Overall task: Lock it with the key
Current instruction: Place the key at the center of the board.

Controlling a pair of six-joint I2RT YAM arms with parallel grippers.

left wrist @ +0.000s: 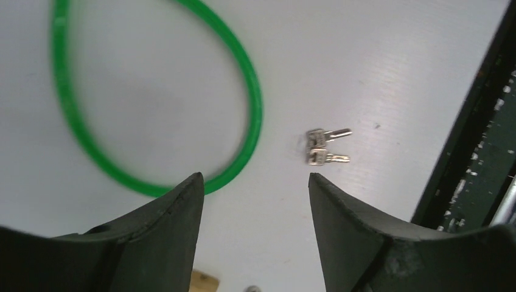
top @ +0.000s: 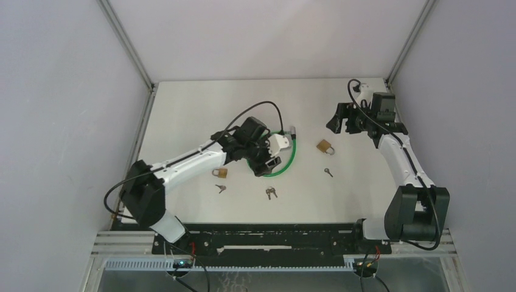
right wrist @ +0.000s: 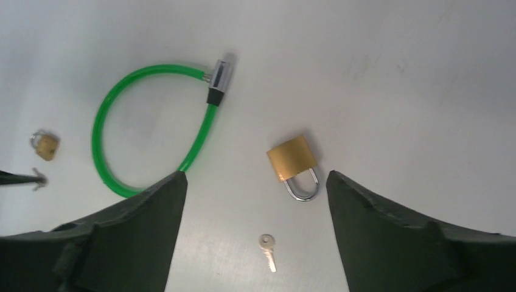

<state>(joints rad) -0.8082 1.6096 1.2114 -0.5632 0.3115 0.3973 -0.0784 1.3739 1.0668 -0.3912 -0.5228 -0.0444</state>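
- My right pincer (right wrist: pixel 255 177) is wide open and empty. The padlock (right wrist: pixel 294 159) lies on the table, clear of its fingers, a single key (right wrist: pixel 267 249) near it.
- My left pincer (left wrist: pixel 254 179) is wide open and empty, with two keys (left wrist: pixel 322 148) beside the green cable lock (left wrist: pixel 251 103).
- Padlock markings are too small to read.

The left gripper (left wrist: pixel 255 177) points down with its jaws spread apart, and the right gripper (right wrist: pixel 255 175), extended farther forward, is likewise spread.

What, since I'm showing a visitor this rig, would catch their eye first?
The bright green cable lock looped mid-table stands out, with the open left gripper poised over it. A brass padlock lies beside it, a single key nearby, both in view of the open right gripper.
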